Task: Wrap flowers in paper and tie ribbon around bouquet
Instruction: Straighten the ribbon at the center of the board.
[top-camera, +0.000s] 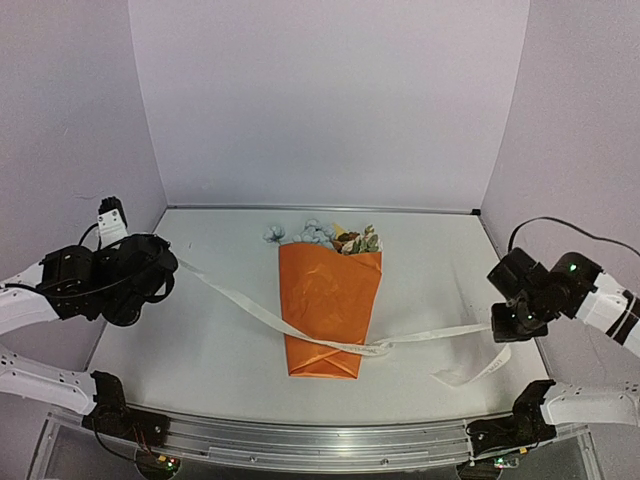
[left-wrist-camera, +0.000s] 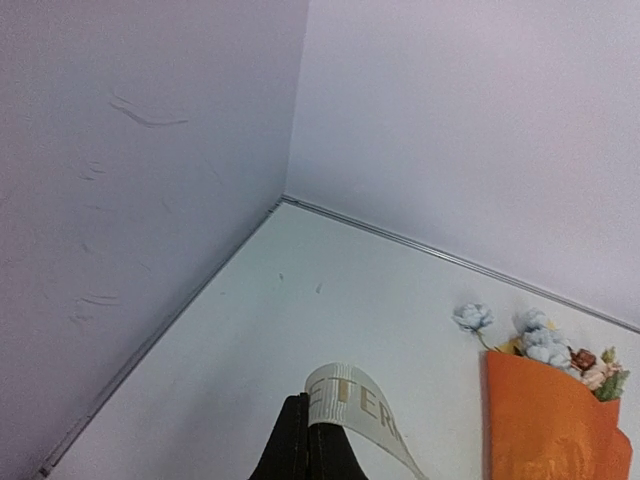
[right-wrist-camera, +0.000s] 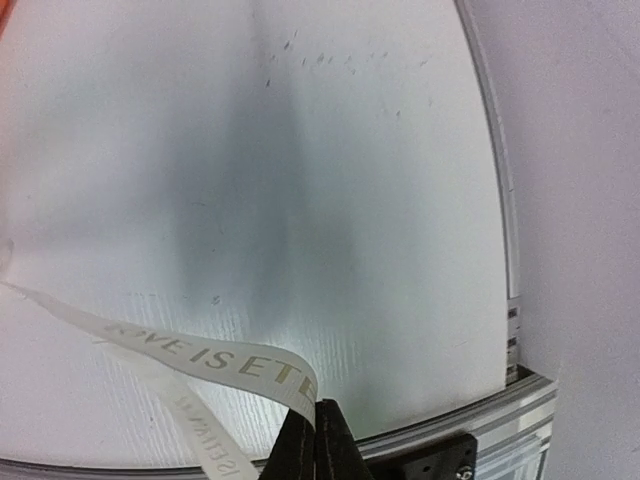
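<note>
The orange bouquet (top-camera: 330, 310) lies mid-table, its blooms pointing to 12 o'clock. The ribbon (top-camera: 245, 305) crosses its low end. The left gripper (top-camera: 172, 266) at 9 o'clock pinches the ribbon tight. The right gripper (top-camera: 497, 326) at 3 o'clock does too.

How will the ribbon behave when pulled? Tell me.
Likely floppy: the ribbon loops over at the left gripper and folds back at the right gripper. Probably light: its free tail curls on the table. May slide along the smooth orange bouquet.
</note>
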